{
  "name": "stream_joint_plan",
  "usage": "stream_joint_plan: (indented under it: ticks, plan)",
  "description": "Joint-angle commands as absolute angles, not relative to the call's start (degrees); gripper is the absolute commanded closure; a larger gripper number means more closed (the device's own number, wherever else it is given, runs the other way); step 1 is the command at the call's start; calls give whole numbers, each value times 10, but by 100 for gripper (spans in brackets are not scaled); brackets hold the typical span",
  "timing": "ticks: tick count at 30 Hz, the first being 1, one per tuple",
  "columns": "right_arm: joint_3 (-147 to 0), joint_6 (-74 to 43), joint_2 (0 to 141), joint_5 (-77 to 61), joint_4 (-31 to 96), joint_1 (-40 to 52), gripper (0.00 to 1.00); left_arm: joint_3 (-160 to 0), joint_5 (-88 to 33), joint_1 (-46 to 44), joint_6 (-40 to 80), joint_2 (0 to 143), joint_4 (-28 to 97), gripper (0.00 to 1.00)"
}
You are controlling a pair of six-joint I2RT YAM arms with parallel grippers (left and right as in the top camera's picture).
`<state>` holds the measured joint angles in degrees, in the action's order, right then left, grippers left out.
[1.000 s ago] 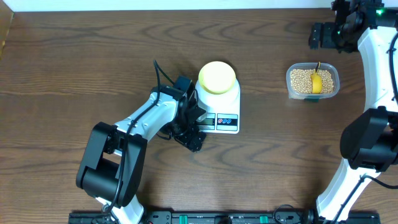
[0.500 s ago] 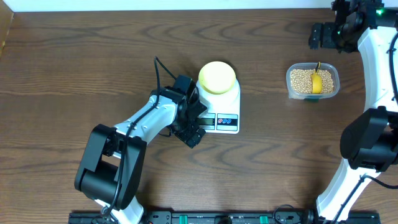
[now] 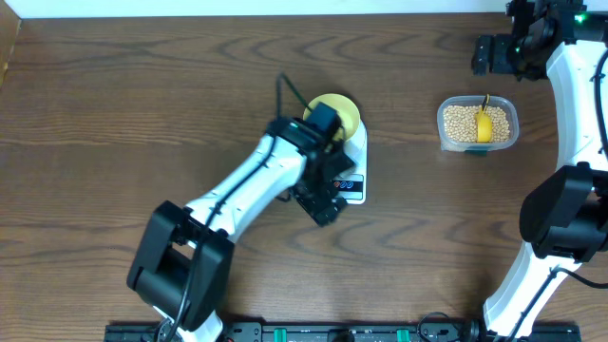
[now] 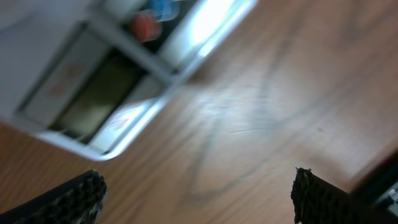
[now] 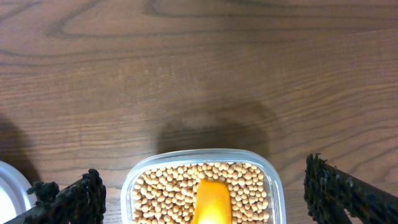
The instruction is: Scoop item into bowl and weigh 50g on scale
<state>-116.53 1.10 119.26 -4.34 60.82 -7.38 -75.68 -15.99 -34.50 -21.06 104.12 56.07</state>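
At the scale (image 3: pixel 353 187): my left tool (image 4: pixel 194 199) hovers spread wide and empty over the front edge, near the display (image 4: pixel 93 93) and buttons (image 4: pixel 144 26), likely to switch it on or zero it.
Bowl (image 3: pixel 347 112): pale yellow, sits on the scale's platform, partly under my left arm (image 3: pixel 256 176); no beans show in the visible part.
Beans (image 5: pixel 168 186): all in the clear tub (image 3: pixel 445 135), well apart to the right on the tabletop (image 3: pixel 142 95).
Scoop (image 5: pixel 211 202): yellow, lies in the beans, ready to lift.
Right tool (image 5: pixel 205 196): released, grasping nothing, poised just beyond the tub, I judge for the scoop.
Stage: early; nothing weighed yet.
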Motion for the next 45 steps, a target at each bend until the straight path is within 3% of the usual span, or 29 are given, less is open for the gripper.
stream_joint_plan:
  ticks: [1,10,45]
  plan:
    - [-1173,14,1195,-47,609,-74,1,-770,-181,-386,-231,1066,567,3]
    - [-1173,14,1195,-47,609,-74,1,-867,-239,-387,-260,1168,580,2]
    - [-1173,14,1195,-47,609,-74,1,-866,-156,-392,-300,1225,539,2]
